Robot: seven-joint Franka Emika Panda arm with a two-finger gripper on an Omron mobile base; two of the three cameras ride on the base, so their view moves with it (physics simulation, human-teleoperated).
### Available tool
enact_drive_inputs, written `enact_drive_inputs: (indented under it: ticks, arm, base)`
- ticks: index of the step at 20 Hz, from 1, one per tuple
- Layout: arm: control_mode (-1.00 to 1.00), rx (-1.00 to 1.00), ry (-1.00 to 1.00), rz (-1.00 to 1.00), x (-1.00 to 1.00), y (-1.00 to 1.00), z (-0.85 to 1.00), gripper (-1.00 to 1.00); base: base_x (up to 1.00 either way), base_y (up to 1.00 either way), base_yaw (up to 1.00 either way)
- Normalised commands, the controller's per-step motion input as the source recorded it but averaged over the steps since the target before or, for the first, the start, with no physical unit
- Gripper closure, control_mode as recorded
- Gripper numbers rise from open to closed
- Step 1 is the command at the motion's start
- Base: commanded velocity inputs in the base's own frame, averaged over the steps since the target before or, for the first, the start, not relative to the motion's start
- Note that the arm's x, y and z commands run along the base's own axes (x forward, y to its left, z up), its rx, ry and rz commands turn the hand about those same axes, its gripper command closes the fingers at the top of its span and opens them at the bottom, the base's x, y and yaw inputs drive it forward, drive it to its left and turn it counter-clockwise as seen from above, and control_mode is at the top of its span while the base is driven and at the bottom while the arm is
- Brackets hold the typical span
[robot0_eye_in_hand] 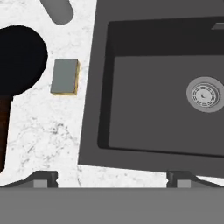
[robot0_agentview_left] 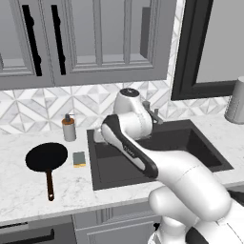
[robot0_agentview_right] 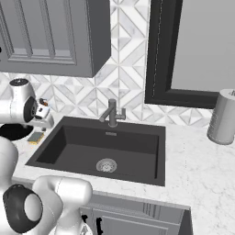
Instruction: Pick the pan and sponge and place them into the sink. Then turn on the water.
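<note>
Scene: We see the arm reach out over the left edge of the sink, with nothing yet moved off the table.
Jaws: The gripper looks down with its jaws spread wide and nothing between them.
Pan: The pan lies flat on the table left of the sink, its handle running toward the front edge.
Sponge: The sponge sits green side up between pan and sink, just beside the pan's rim and apart from it; the hand view shows it left of the basin wall.
Sink: The basin is empty and dry, the drain bare, and no water runs from the faucet.
Step in hand: We judge this to be the approach to the first pick, with both things still to be carried.
How to do it well: We would swing the hand left off the basin, centre it on the chosen thing and come straight down. For the pan, the thin handle offers the surer hold, jaws set across it; a grip far from the disc may let the pan sag. For the sponge, the jaws should close across its short sides without nudging the pan.
Surface: White marble-look table, smooth and level.
Room: Grey cabinets overhead, patterned tile behind, a dark-framed window, a soap bottle at the back and a grey canister far right.
</note>
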Motion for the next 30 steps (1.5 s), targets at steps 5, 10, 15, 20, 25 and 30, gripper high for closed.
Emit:
enact_drive_inputs:
  ticks: [5,10,15,20,25,30]
  arm:
    - [-1.0,0.04,0.06,0.0,-0.03,0.79,-0.31,-1.0]
    - [-1.0,0.02,0.05,-0.02,-0.01,0.85,-0.21,-1.0]
    - [-1.0,0.0,0.05,-0.02,0.0,0.88,-0.2,-1.0]
    - [-1.0,-0.03,0.09,0.0,0.0,0.73,-0.19,-1.0]
    - [-1.0,-0.08,0.07,0.0,0.0,0.66,-0.28,-1.0]
    - [-1.0,-0.09,0.04,0.0,0.0,0.48,-0.33,-1.0]
  base:
    - [0.0,0.0,0.0]
    - [0.0,0.0,0.0]
    - [0.0,0.0,0.0]
    - [0.0,0.0,0.0]
    - [0.0,0.0,0.0]
    - [0.0,0.0,0.0]
